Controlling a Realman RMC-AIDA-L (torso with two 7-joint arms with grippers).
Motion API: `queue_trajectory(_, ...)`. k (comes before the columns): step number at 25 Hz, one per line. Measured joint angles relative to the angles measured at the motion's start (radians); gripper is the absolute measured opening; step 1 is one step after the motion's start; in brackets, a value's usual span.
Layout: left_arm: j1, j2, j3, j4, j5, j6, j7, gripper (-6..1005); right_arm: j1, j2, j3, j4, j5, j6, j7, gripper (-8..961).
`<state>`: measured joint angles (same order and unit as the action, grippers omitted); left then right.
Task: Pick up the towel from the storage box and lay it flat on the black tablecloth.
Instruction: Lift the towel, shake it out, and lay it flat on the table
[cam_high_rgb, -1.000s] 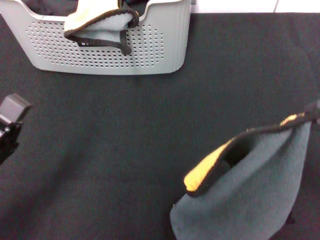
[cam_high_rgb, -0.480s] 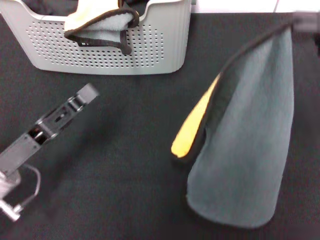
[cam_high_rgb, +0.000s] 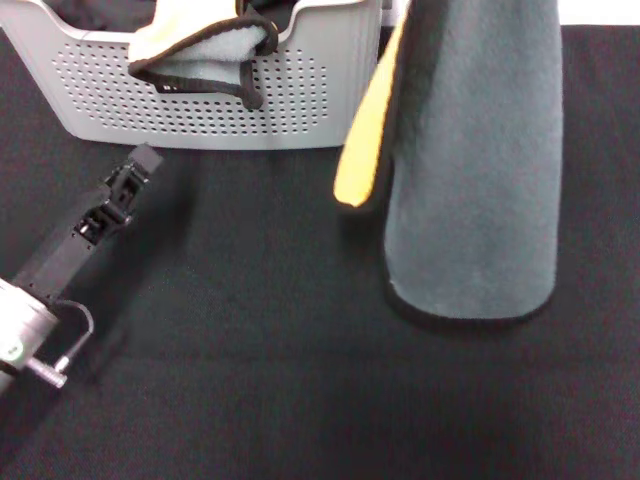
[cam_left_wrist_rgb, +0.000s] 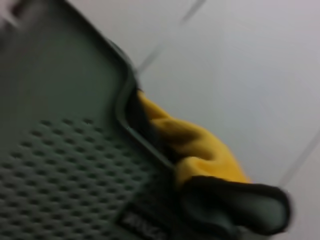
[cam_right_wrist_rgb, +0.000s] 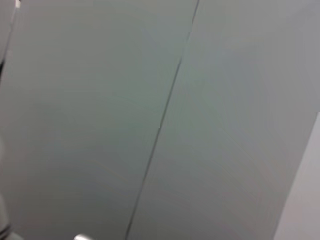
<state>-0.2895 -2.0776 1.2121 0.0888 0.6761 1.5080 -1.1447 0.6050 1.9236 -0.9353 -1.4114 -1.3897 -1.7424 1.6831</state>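
Observation:
The towel (cam_high_rgb: 475, 150) hangs upright at the right in the head view, grey-green face toward me, with a yellow strip along its left edge and a black border. Its lower hem is just above or brushing the black tablecloth (cam_high_rgb: 250, 380); I cannot tell which. Its top runs out of the picture, and the right gripper holding it is out of view. The storage box (cam_high_rgb: 200, 110) stands at the far left. My left gripper (cam_high_rgb: 140, 162) reaches over the cloth toward the box's front wall (cam_left_wrist_rgb: 60, 165), clear of the towel.
A second towel (cam_high_rgb: 195, 45), pale yellow with a black border, is bunched over the box's front rim; the left wrist view shows this second towel (cam_left_wrist_rgb: 200, 155) above a black label (cam_left_wrist_rgb: 142, 225). The right wrist view shows only pale tiled surface.
The towel rose from the lower right and moved farther away, now hanging beside the box. The left arm swung in from the left edge toward the box front.

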Motion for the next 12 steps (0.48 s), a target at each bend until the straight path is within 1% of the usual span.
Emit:
queue_trajectory(3, 0.005, -0.011, -0.048, -0.006, -0.01, -0.078, 0.059, 63, 0.028, -0.001, 0.0, -0.003, -0.02, 0.031, 0.007, 16)
queue_trajectory(5, 0.006, -0.014, -0.055, -0.011, -0.013, -0.098, 0.112, 66, 0.044, -0.001, 0.0, -0.004, -0.034, 0.053, 0.014, 16)
queue_trajectory(7, 0.006, -0.019, -0.052, -0.013, -0.006, -0.095, 0.194, 68, 0.06, 0.003, -0.002, -0.004, -0.059, 0.075, 0.016, 16)
queue_trajectory(10, -0.001, -0.026, -0.047, -0.013, 0.02, -0.065, 0.309, 114, 0.083, 0.011, -0.003, -0.004, -0.096, 0.094, 0.017, 16)
queue_trajectory(12, -0.005, -0.029, -0.047, -0.014, 0.036, -0.041, 0.36, 170, 0.1, 0.013, -0.002, 0.001, -0.111, 0.099, 0.017, 16)
